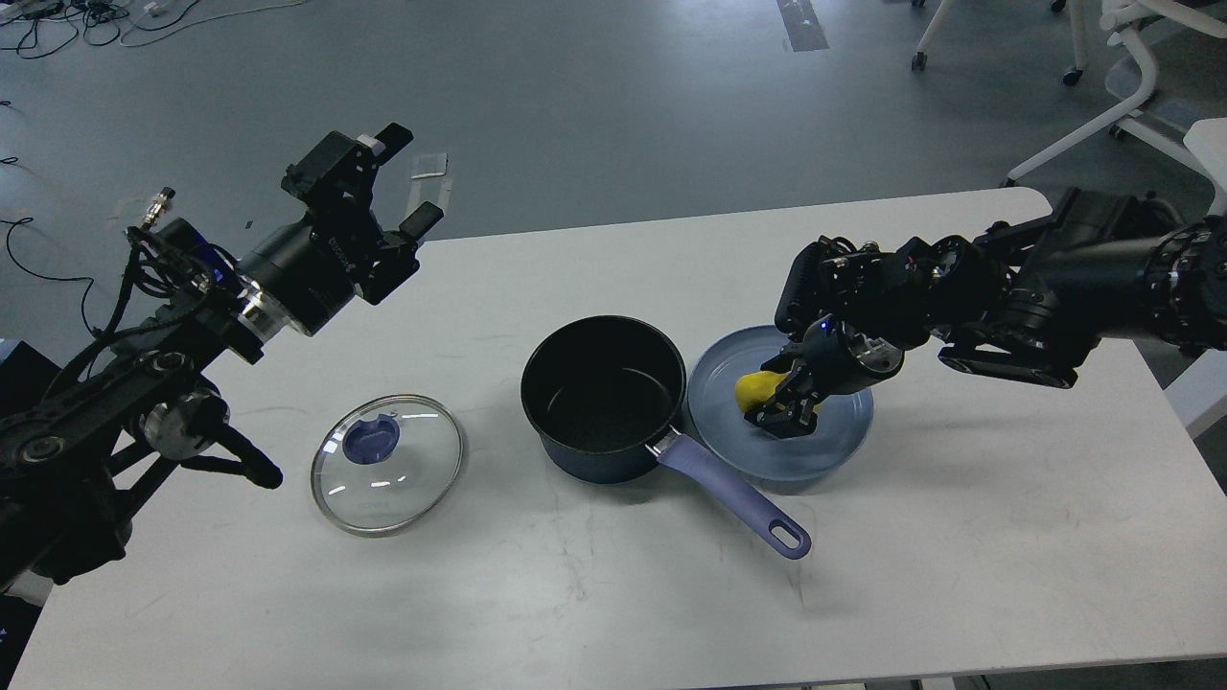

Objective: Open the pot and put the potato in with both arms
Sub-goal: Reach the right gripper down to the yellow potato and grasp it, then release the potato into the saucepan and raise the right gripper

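Observation:
The dark blue pot (604, 398) stands open at the table's middle, its purple handle (733, 498) pointing front right. Its glass lid (387, 463) with a purple knob lies flat on the table to the left. The yellow potato (756, 388) lies on the blue plate (834, 446) just right of the pot. My right gripper (786, 414) is down on the potato's right side, its dark fingers covering part of it; I cannot make out how far the fingers are closed. My left gripper (407, 182) is open and empty, raised above the table's back left, well away from the lid.
The white table (959, 556) ends just behind my left gripper. The pot's handle lies close to the plate's front left rim. White chair legs (1083, 125) stand on the grey floor at the back right.

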Robot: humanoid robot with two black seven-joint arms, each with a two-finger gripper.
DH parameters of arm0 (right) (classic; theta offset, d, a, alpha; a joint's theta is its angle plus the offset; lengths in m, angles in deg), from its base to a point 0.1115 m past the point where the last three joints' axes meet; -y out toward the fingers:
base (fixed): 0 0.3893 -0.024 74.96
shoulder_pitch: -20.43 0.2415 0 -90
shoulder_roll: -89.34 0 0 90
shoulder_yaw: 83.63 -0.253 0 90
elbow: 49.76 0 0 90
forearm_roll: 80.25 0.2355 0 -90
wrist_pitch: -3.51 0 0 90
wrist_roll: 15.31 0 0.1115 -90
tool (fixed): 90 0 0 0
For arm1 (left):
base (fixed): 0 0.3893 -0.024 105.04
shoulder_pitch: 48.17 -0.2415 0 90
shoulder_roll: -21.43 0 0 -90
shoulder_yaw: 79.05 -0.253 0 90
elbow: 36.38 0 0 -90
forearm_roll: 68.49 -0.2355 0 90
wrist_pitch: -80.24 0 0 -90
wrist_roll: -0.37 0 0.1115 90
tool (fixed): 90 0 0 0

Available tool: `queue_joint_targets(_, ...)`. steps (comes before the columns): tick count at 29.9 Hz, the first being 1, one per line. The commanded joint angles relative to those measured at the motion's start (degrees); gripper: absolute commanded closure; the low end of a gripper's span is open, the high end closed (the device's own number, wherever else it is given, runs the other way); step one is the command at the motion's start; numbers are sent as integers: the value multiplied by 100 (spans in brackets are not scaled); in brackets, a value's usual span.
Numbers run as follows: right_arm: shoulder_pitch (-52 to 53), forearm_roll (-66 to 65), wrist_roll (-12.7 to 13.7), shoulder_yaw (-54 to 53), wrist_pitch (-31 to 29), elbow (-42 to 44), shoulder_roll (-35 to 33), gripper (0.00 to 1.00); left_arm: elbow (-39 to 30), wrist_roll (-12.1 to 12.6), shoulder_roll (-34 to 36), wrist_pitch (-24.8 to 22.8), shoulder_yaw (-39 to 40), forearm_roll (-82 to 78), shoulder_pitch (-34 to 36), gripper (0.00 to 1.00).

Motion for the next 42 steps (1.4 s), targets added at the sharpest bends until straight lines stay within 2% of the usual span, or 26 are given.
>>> queue_joint_targets(1,268,100,0,-149,136,-44,-110,70,-8,0,0,1,8,9,0,2)
queue_joint_targets(10,822,1514,0,-658,83,-641,-304,71,-8,0,-9,1,26,9,9,2)
queue_joint_targets(19,734,2999,0,-1063,74,-809,223,71,-8,0,0,-8,78,9,9,2)
queue_joint_targets(24,419,3106,0,-1063,74,-712,452,68,-17,0,-9,-8,87,9,9,2)
queue_joint_targets(26,269,3115,0,-1063,101,-677,478,64,-17,0,-18,-8,87,17,0,2)
queue_joint_targets(28,111,3098,0,-1055,101,-650,505,54,-17,0,-18,-8,87,9,0,2)
queue_joint_targets(30,84,3106,0,-1063,101,-650,479,50,-17,0,-18,-8,87,9,0,2)
queue_joint_targets(33,84,3106,0,-1063,101,-641,426,34,-17,0,-9,-8,87,18,0,2)
queue_joint_targets(37,101,3115,0,-1063,110,-641,321,18,-17,0,-18,-8,87,9,0,2)
queue_joint_targets(38,101,3115,0,-1063,110,-641,294,17,-17,0,-18,-8,87,17,0,2)
queue_joint_targets(40,119,3124,0,-1142,110,-659,119,5,-17,0,-18,-8,87,17,0,2)
queue_joint_targets(42,119,3124,0,-1212,101,-668,39,4,-17,0,-18,-8,87,18,0,2)
